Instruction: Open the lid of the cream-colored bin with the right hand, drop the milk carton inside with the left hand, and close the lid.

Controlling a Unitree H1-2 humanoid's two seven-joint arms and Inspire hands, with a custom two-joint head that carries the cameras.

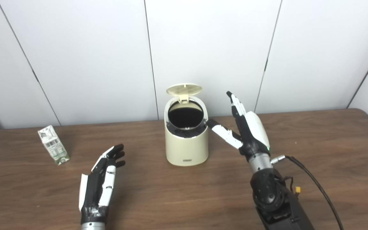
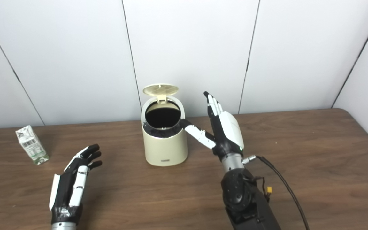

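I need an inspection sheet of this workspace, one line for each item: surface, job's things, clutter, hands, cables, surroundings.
Surface: brown wooden table, bare wood.
Job's things: cream-colored bin upright, lid raised, inside dark; milk carton upright on the table, far left.
Clutter: nothing seen.
Hands: left hand open, holds nothing; right hand open beside the bin, thumb at its rim.
Cables: black cable runs from the right wrist.
Surroundings: white wall panels behind.

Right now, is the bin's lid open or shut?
Open: the lid stands tipped back behind the cream-colored bin, whose dark round mouth is exposed.
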